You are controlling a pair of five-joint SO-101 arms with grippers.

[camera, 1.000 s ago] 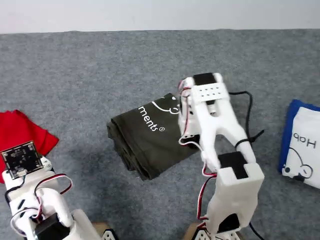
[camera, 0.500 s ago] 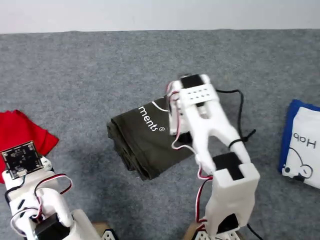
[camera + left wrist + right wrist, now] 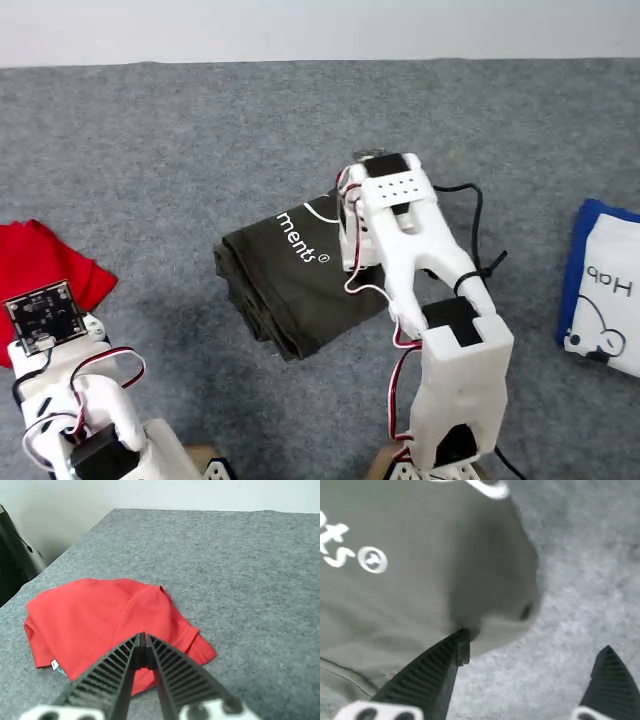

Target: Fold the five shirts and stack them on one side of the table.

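On your grey table (image 3: 150, 130) the dark shirt (image 3: 290, 285) lies folded in the middle, a blue-and-white shirt (image 3: 605, 290) at the right edge and a red shirt (image 3: 40, 262) at the left. They are well apart, so I judge stacking remains. The right wrist view reveals what the arm hides from above: the right gripper (image 3: 535, 649), fingers apart, at the dark shirt's corner. The left gripper (image 3: 145, 642), fingers together, hangs over the red shirt.

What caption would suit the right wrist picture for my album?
Right gripper, open, with one finger at the edge of the folded dark shirt on the grey table.
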